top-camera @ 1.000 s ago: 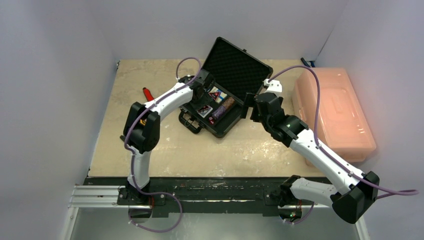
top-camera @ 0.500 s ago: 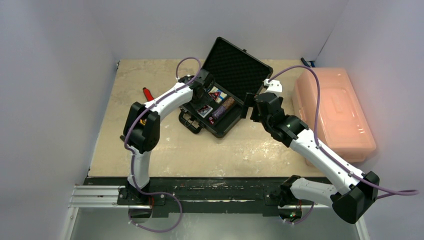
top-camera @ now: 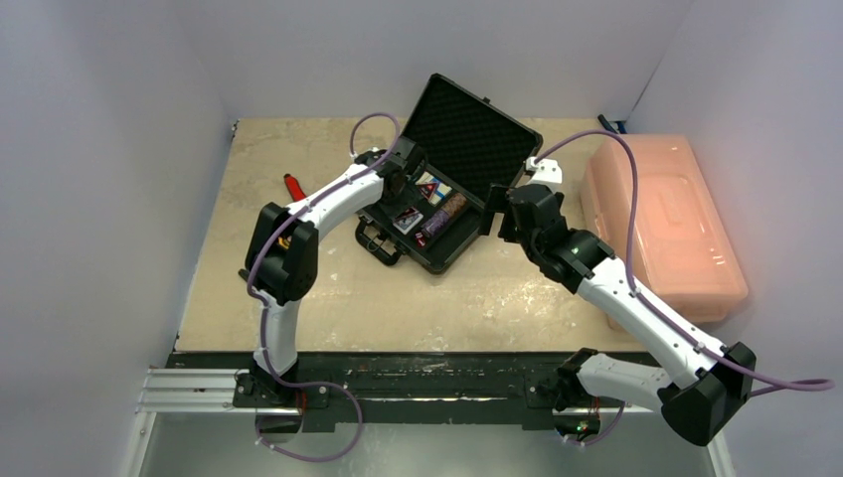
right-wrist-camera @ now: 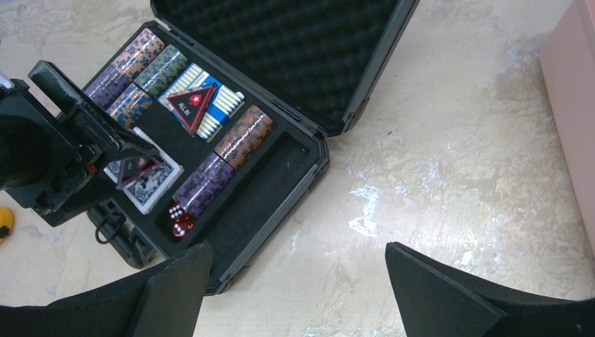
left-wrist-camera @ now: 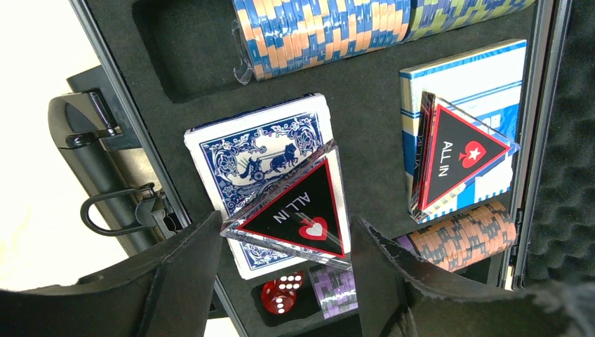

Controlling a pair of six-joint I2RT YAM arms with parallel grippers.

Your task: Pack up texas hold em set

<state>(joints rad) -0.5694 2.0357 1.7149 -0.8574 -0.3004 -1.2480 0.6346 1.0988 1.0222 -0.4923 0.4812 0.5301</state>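
Observation:
The black case (top-camera: pixel 434 260) of the texas hold em set lies open on the table, its foam lid (right-wrist-camera: pixel 281 42) tilted back. Its tray holds chip rows (left-wrist-camera: pixel 323 31), a blue card deck (left-wrist-camera: pixel 259 151), red dice (left-wrist-camera: pixel 281 295) and a striped deck carrying one triangular "ALL IN" button (left-wrist-camera: pixel 459 154). My left gripper (left-wrist-camera: pixel 288 246) is opening around a second triangular button (left-wrist-camera: pixel 302 210), just above the blue deck; from the right wrist it shows as the left gripper (right-wrist-camera: pixel 133 165) over the tray's near-left corner. My right gripper (right-wrist-camera: pixel 298 295) hangs open over bare table beside the case's right edge.
A large pink translucent bin (top-camera: pixel 661 224) stands at the right side of the table. A red-handled tool (top-camera: pixel 295 185) lies left of the case. A small white piece (top-camera: pixel 544 169) sits behind the right wrist. The case's handle (left-wrist-camera: pixel 116 210) sticks out toward the left.
The left gripper and the button between its fingers have shifted only slightly over the blue deck. The right arm has barely moved.

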